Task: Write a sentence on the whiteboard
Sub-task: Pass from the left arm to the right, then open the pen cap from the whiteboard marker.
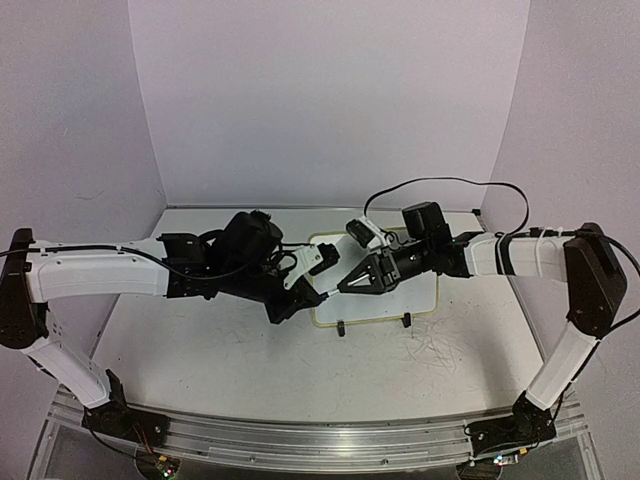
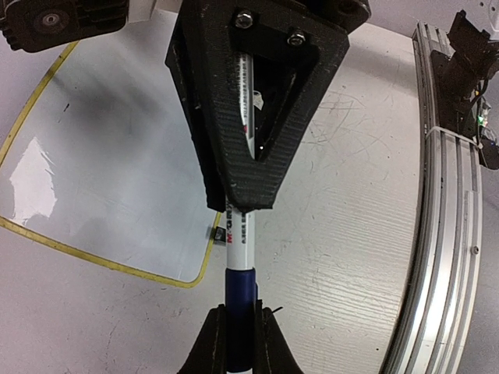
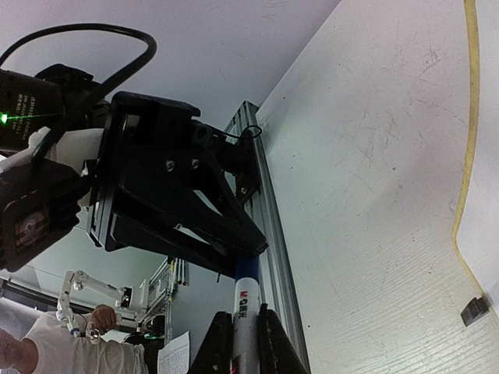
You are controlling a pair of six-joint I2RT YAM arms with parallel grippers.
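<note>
Nearest is the ribbed aluminium rail [image 1: 320, 440] along the table edge, then a broad stretch of scuffed grey tabletop [image 1: 200, 350] with faint scribbles, open on the left and in front of the board. The whiteboard [image 1: 420, 295] lies flat mid-table, a bit right of centre, rounded corners, thin yellow frame, two little black clips [image 1: 341, 327] on its near long edge. The part that shows is glossy white with a grey smudge. Both arms meet well above its left end. The left gripper [image 2: 236, 343] is clamped tight on the blue end of a marker [image 2: 238, 241], and the right gripper [image 3: 238, 343] is pinched on the white barrel. Plain pale walls [image 1: 330, 100] close in behind and at the sides
</note>
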